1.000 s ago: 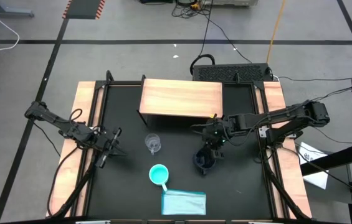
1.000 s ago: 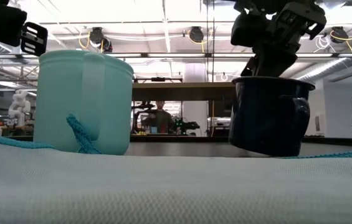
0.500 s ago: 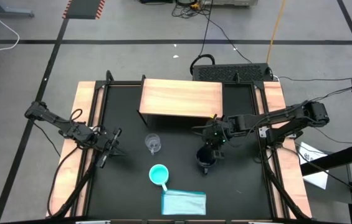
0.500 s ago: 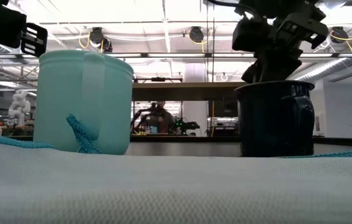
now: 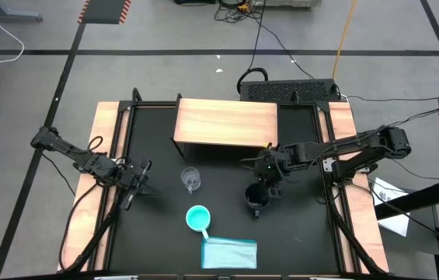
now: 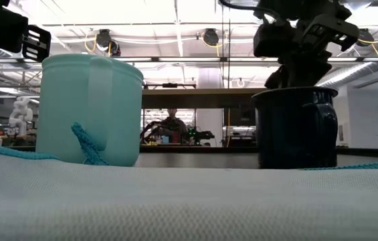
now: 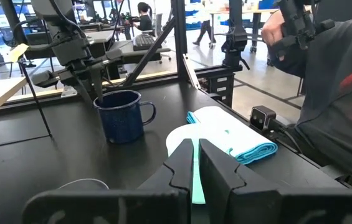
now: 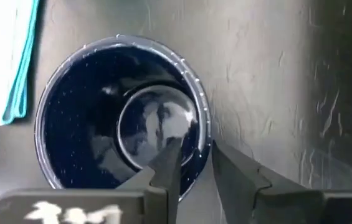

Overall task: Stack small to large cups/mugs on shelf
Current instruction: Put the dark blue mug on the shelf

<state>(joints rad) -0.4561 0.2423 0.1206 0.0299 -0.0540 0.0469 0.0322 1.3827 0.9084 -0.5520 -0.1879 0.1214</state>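
Set down since a second ago, the navy mug now stands flat on the surface in front of the shelf, right of the turquoise mug. Right gripper straddles its rim, fingers eased apart, one inside, one outside. Left gripper, fingers pressed together, waits beyond the glass cup, which it is nearer.

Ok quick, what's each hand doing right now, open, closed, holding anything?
Left hand: closed, empty, waiting at the table's left side.
Right hand: open, fingers straddling the rim of the large dark navy mug, no longer clamped.
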